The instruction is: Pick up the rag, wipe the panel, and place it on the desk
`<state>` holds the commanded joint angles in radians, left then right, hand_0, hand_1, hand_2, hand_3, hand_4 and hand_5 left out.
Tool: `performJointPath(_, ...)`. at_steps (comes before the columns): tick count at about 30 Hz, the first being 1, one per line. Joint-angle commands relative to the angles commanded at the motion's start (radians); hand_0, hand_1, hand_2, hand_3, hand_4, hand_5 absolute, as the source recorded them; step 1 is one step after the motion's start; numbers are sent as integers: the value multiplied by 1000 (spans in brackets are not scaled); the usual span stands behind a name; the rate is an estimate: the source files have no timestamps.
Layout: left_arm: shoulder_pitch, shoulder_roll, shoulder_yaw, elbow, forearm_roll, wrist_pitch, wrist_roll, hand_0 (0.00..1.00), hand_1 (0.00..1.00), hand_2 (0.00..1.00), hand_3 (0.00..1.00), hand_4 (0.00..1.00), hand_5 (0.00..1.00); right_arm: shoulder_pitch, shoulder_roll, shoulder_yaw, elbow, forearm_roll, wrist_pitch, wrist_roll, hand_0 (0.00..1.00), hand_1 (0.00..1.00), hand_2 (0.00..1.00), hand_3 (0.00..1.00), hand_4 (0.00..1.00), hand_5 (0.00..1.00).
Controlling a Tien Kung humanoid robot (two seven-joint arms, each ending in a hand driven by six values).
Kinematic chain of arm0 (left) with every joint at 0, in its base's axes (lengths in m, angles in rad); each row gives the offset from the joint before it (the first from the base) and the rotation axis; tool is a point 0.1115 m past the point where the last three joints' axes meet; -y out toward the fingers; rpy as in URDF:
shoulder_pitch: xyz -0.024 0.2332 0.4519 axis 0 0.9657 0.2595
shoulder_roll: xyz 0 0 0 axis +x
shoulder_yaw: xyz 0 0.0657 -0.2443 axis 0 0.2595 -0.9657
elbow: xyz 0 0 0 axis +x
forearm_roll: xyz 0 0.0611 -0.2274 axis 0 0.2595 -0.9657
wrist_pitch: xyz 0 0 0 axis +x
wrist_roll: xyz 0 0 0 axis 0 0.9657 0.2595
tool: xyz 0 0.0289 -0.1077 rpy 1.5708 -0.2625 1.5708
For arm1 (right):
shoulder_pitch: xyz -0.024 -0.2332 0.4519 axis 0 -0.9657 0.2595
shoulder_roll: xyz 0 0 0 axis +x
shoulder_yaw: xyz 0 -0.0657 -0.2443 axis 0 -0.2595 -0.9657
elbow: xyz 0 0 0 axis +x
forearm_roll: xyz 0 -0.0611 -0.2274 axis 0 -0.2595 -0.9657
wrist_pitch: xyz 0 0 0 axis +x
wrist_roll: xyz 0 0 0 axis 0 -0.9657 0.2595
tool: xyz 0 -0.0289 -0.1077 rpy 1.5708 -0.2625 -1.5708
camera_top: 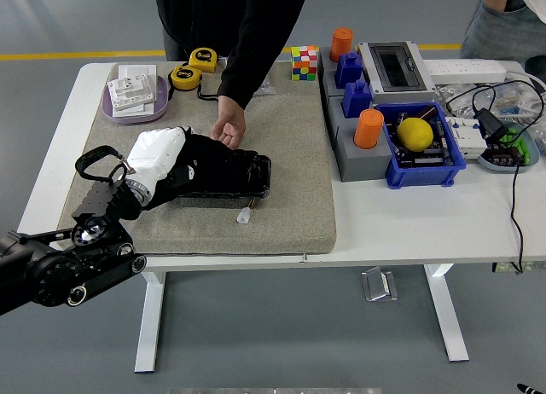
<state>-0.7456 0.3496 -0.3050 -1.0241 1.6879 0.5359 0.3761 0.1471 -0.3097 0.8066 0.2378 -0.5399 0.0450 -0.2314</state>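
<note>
Head view had the left hand [162, 155] lying on the black panel [223, 174] in the middle of the grey mat [290, 198], with a person's hand [228, 131] steadying the panel's far edge. Couldn't tell whether the fingers were curled or flat, and the rag itself wasn't clearly visible, presumably underneath. Looked like mid-wipe to me, so setting the rag down on the desk [409, 215] was what remained.

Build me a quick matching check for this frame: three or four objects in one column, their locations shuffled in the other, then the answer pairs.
Things:
1. yellow ball
2. Rubik's cube
3. left robot hand
4. tape measures

Places:
A. on the black panel, on the mat
B. far table edge, beside the lavender tray
C. inside the blue bin
D. far edge, left of the orange cylinder

Pairs: 1-C, 2-D, 3-A, 4-B
</note>
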Motion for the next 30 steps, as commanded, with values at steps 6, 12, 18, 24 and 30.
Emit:
performJointPath(6, 24, 33, -34, 2, 15, -1, 0, 193, 121, 508, 502, 271, 2, -3, 5, 5, 0, -2, 0, 1, 762, 584, 706, 604, 998, 551)
performJointPath(12, 40, 69, -69, 5, 25, -3, 0, 193, 121, 508, 502, 270, 2, -5, 7, 11, -2, -3, 0, 0, 762, 583, 706, 603, 998, 551)
performJointPath(18, 56, 96, -95, 2, 36, -5, 1, 192, 121, 507, 502, 271, 2, -7, 8, 13, -2, -3, 0, 1, 761, 584, 706, 603, 998, 551)
performJointPath(24, 64, 113, -111, 3, 39, -5, -1, 192, 121, 506, 501, 271, 2, -8, 9, 15, -2, -3, 0, 1, 762, 584, 706, 603, 998, 551)
performJointPath(30, 49, 100, -95, -1, 35, -4, 0, 192, 121, 506, 501, 271, 2, -4, 8, 14, -2, 0, -1, 2, 762, 582, 706, 603, 998, 552)
